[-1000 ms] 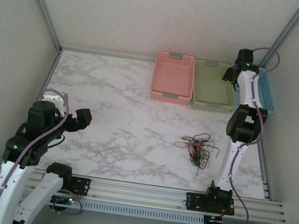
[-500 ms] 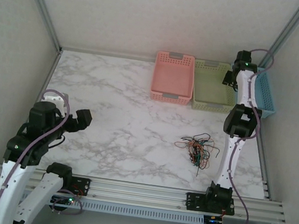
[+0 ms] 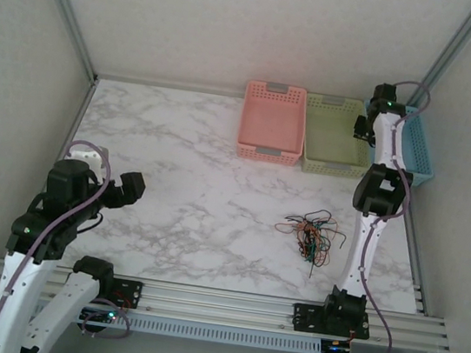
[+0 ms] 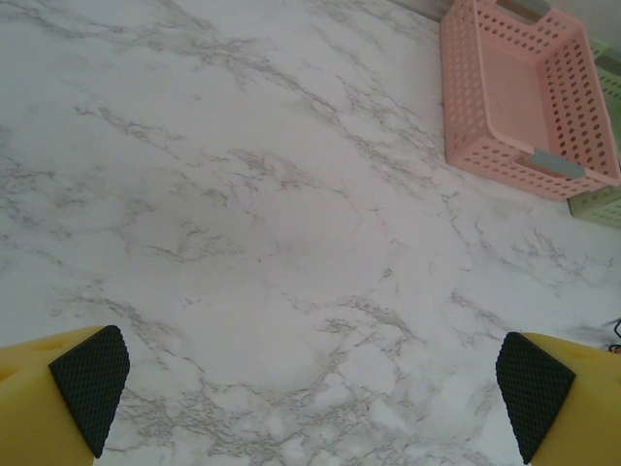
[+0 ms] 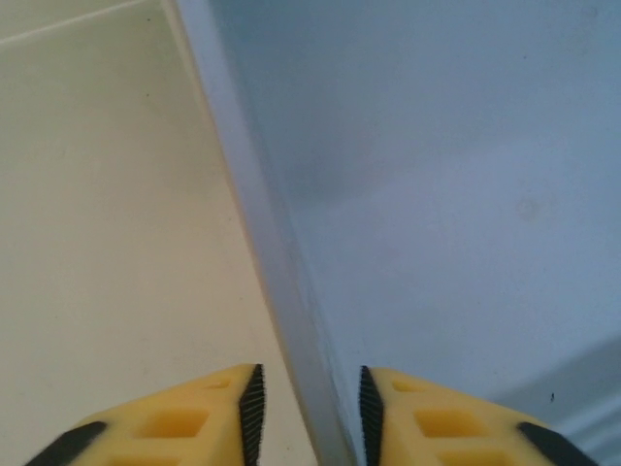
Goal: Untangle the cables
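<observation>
Left gripper (image 4: 310, 388) hangs wide open over the glossy marble-look table (image 4: 243, 223), seemingly waiting. Right gripper (image 5: 310, 413), jaws narrow, straddles the smooth plastic wall where the green basket (image 3: 333, 166) meets the blue basket (image 3: 424, 161). Pinching it? Can't tell. The cables (image 3: 311, 234), a hair-thin wiry knot, lie untouched near the right arm's base.

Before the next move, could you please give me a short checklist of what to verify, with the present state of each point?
1. Cables untangled: not ok, one tangled bunch on the table.
2. Left gripper open: ok, jaws wide over bare marble.
3. Right gripper free of baskets: not ok, its fingers straddle the wall between green basket and blue basket.
4. Right gripper squeezing that wall: cannot tell.
5. A gripper near the cables: not ok, both stand far off.
</observation>
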`<state>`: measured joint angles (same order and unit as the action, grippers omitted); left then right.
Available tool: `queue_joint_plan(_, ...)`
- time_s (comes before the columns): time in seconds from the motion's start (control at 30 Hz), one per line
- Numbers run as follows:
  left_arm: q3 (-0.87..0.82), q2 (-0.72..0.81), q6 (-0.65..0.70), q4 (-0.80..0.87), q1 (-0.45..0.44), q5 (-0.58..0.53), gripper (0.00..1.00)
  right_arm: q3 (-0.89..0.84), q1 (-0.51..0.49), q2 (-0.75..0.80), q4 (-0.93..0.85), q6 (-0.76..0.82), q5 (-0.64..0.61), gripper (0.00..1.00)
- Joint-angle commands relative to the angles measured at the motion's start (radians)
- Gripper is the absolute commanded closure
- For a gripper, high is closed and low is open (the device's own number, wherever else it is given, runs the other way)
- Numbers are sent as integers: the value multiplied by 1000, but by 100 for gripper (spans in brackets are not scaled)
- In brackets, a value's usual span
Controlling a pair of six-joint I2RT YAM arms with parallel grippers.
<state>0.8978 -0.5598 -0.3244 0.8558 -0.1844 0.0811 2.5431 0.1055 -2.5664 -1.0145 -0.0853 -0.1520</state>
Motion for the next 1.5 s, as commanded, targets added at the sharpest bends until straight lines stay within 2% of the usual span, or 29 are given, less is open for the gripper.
queue_joint_plan(0.0, -11, 0, 10, -16, -1, 6, 0, 22, 4, -12, -25, 9, 50, 78)
queue_joint_plan(0.1, -11, 1, 8, -16, -1, 8, 0, 25, 2, -5, -24, 9, 95, 93)
queue_joint_plan(0.2, -11, 1, 10, -17, -2, 9, 0, 22, -10, 1, -24, 20, 114, 100)
queue_joint_plan(0.57, -11, 1, 10, -17, -2, 13, 0, 36, -121, 10, -21, 55, 166, 100)
queue_joint_plan(0.93, -11, 1, 10, -17, -1, 11, 0, -27, -245, 57, 17, 11, 186, 100)
queue_joint_plan(1.13, -10, 0, 8, -18, -1, 9, 0, -17, -306, 40, 31, -56, 176, 100)
queue_joint_plan(1.47, -13, -1, 8, -16, -1, -4, 0, 64, -343, -15, 34, -179, 224, 100)
